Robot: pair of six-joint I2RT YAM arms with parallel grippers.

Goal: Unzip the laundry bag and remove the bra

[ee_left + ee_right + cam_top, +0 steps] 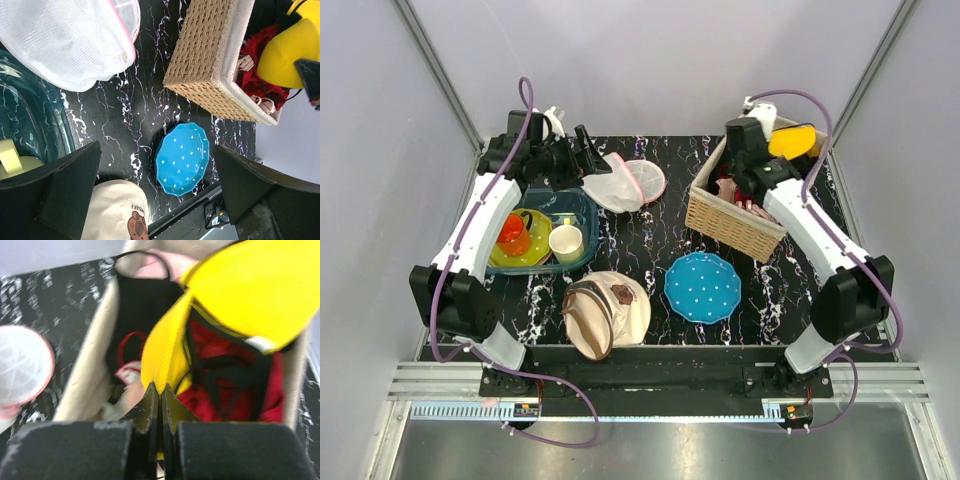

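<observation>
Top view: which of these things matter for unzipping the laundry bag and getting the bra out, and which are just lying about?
Job: laundry bag; yellow garment in the wicker basket, possibly the bra.
Lying about: blue dotted plate, beige canvas bag, blue glass dish, orange mug, cream cup.

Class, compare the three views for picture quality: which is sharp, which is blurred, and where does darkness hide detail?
Top external: sharp and evenly lit. Left wrist: the laundry bag mesh is crisp, but the left gripper shows as soft, near-black shapes. Right wrist: blurred in part; the basket is soft, but the yellow fabric at the fingertips is fairly sharp.
</observation>
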